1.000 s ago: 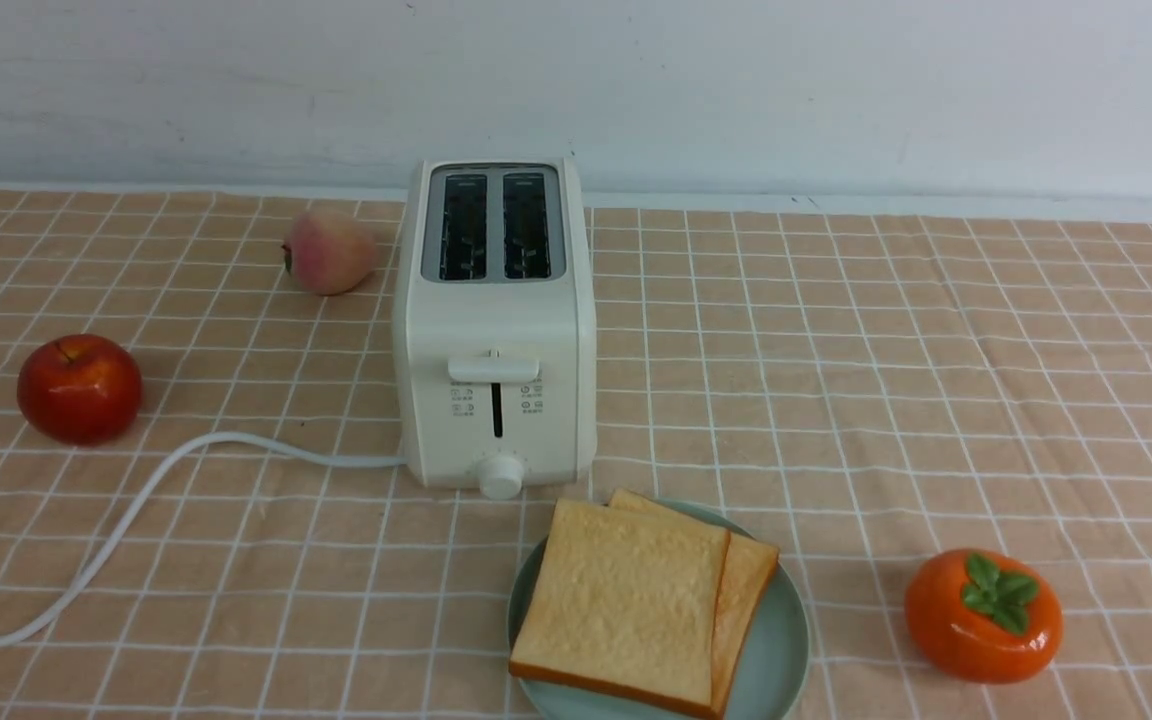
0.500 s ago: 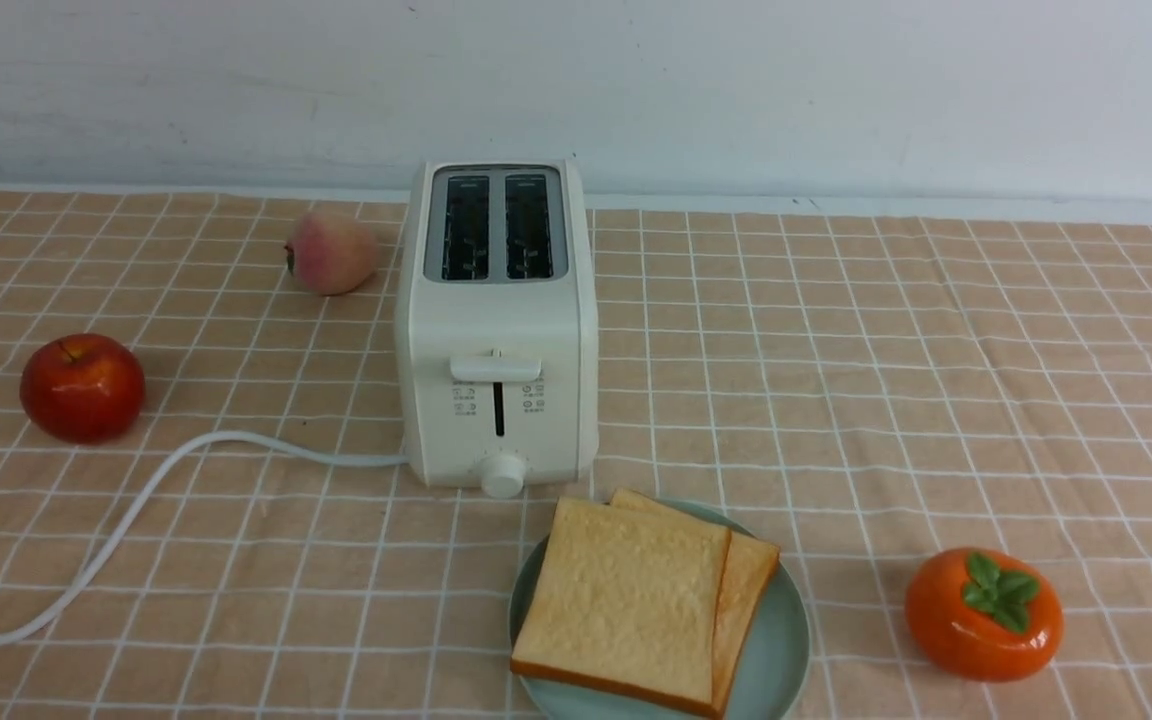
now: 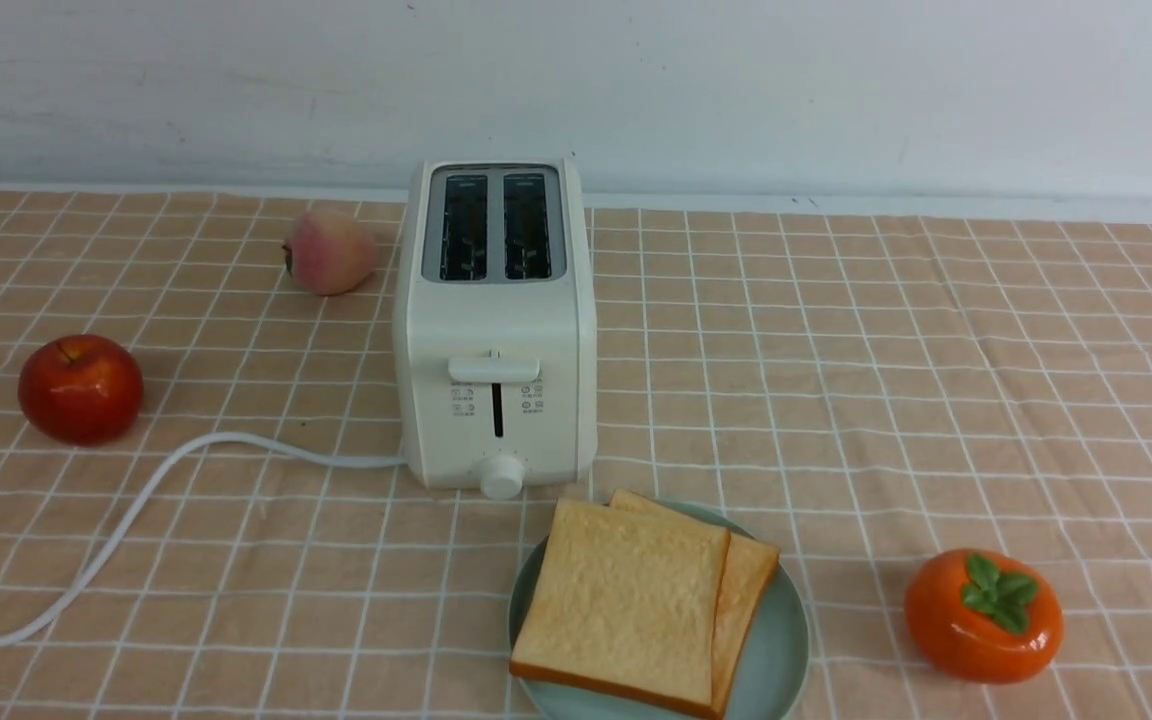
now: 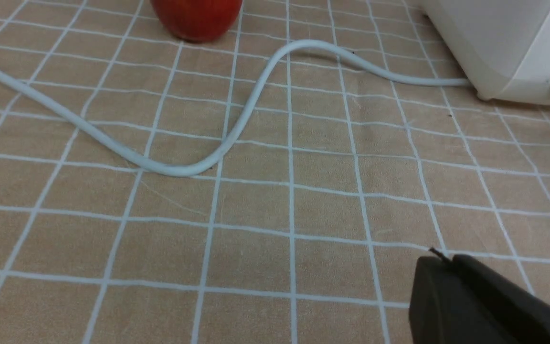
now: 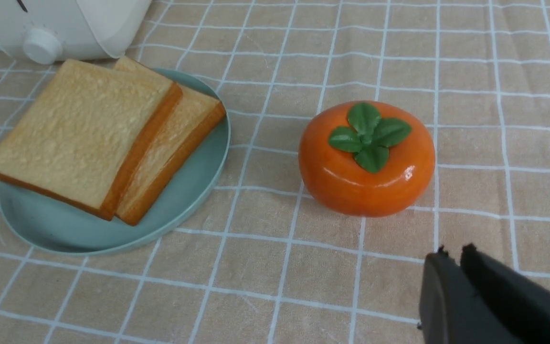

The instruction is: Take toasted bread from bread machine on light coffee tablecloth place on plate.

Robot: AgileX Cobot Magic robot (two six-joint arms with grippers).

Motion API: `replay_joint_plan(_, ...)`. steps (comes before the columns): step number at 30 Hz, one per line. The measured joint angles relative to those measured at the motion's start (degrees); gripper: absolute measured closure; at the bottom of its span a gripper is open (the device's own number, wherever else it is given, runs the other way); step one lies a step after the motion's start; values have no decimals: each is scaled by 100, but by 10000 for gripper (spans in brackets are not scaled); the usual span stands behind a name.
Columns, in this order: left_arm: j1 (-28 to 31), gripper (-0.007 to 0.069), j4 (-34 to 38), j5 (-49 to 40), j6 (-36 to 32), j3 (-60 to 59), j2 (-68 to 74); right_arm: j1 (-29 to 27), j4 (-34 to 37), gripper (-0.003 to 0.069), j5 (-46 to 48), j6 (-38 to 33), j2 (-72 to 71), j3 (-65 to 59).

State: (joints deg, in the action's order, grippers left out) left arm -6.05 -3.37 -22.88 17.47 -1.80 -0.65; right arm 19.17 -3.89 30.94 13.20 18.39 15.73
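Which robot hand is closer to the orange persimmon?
The right. The right gripper hangs just short of the persimmon, apart from it. The left gripper is over bare cloth by the cord, with no persimmon in its view.

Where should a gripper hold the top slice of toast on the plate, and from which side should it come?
Probably the top toast slice is best pinched at its right crust edge, which lies raised on the lower slice, coming from the right with one jaw above and one under. Its left and near edges lie low over the plate, leaving little room.
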Motion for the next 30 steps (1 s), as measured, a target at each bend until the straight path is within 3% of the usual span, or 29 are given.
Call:
replay_joint_plan(22,159,610,18,28,-21,0,0,-50,10,580,0,0,0,0)
replay_joint_plan(27,159,610,22,28,-21,0,0,-691,-258,572,107,-234,-295,0)
replay_joint_plan(30,159,610,22,28,-21,0,0,-1355,-304,568,176,-209,-779,0)
